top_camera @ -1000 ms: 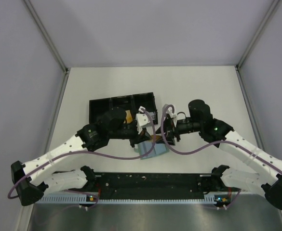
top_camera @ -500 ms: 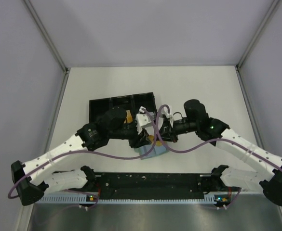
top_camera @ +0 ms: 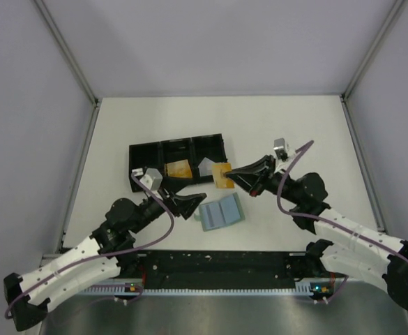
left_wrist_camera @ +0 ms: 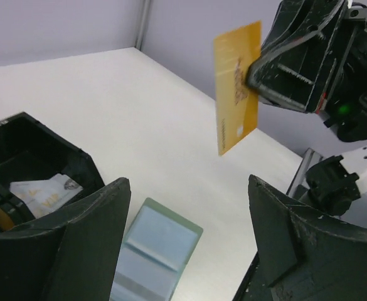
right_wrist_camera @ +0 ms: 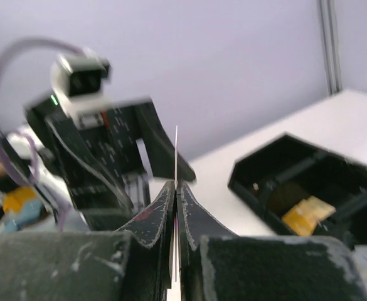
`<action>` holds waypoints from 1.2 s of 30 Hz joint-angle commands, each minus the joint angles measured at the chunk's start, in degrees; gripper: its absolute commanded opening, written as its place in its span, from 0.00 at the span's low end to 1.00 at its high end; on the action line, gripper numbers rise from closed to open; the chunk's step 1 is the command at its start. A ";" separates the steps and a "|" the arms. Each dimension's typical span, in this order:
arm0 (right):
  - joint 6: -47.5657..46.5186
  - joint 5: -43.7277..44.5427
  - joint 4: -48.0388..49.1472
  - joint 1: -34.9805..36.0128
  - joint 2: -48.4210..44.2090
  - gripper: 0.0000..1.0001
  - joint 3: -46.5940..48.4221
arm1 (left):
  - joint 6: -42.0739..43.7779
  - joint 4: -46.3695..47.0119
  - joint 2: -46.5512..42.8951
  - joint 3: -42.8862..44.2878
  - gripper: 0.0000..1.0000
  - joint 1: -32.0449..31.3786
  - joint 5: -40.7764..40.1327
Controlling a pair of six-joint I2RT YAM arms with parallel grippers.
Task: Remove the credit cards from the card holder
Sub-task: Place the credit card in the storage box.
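The pale blue card holder [top_camera: 221, 211] lies unfolded and flat on the table; in the left wrist view the card holder [left_wrist_camera: 155, 251] lies below and between the fingers. My right gripper [top_camera: 234, 172] is shut on a gold credit card [top_camera: 222, 174], held in the air above and behind the holder. The left wrist view shows that card [left_wrist_camera: 236, 88] upright in the right gripper [left_wrist_camera: 261, 63]. From the right wrist the card [right_wrist_camera: 176, 147] appears edge-on between the pressed fingertips. My left gripper [top_camera: 195, 204] stands open and empty, just left of the holder.
A black three-compartment tray [top_camera: 142, 148] sits behind the holder, with an orange card [top_camera: 178, 169] in its middle compartment and a silvery card [top_camera: 205, 165] in its right one. A black rail [top_camera: 217, 262] runs along the near table edge.
My left gripper has opened, let go of the gold card and drawn back to the left. My right gripper shut on the gold card and pulled it up and away from the holder.
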 commanded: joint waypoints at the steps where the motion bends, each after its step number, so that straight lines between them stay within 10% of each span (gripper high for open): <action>1: 16.05 10.93 33.03 2.02 2.35 0.00 -3.80 | -11.83 24.50 0.31 -6.46 0.79 -0.02 0.61; 20: 18.87 20.97 44.22 9.06 8.51 0.00 -3.80 | -17.63 46.50 14.91 -3.83 0.59 -0.37 8.90; 28: 19.13 21.32 45.28 10.20 9.66 0.00 -3.98 | -17.72 44.75 15.17 -2.78 0.04 -0.29 8.28; 32: 18.43 21.41 45.19 10.20 9.31 0.00 -4.59 | -17.02 38.78 13.42 -1.99 0.00 -0.29 5.74; 36: 16.41 23.60 42.65 9.85 7.03 0.35 -6.96 | -14.83 22.11 9.12 1.08 0.00 0.15 0.30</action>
